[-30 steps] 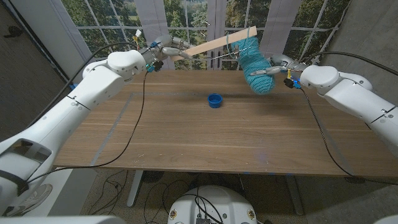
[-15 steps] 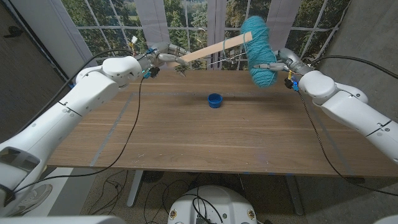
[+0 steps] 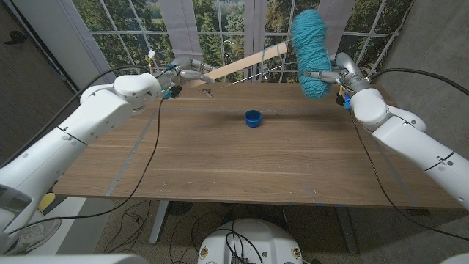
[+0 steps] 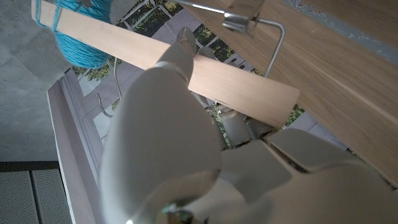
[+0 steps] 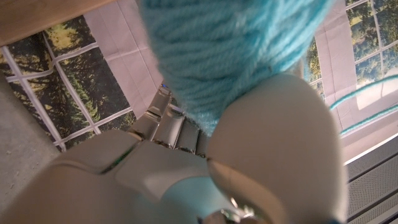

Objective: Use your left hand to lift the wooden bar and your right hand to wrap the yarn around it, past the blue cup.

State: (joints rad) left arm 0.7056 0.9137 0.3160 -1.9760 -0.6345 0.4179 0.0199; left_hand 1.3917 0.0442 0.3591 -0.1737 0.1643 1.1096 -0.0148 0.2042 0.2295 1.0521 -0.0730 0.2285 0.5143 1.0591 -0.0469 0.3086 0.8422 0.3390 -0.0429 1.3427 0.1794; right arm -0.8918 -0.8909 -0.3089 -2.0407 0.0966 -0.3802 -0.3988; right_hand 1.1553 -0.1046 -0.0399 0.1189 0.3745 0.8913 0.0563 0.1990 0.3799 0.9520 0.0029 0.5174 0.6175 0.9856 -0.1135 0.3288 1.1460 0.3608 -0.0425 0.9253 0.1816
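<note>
Yarn skein up higher vs 1 s ago, bar held raised at far table edge.

Vs 1 s ago: right hand (image 3: 327, 74) w/ teal yarn skein (image 3: 311, 50) raised from below bar's far end to beside it, skein now upright, top near pic's upper edge; left hand (image 3: 189, 72) drawn back slightly toward left; blue cup (image 3: 253, 118) unmoved on table (image 3: 242, 161), mid-far. Skein: large, fuzzy, teal, elongated, clamped low in right hand's fingers, above table's far right. Wooden bar (image 3: 242, 62): pale flat slat, tilted up to right, off table, near end gripped by left hand, far end by skein; few teal strands looped near far end in left wrist view (image 4: 46, 15). Cup: small, round, open-topped, below and well apart from bar.
</note>
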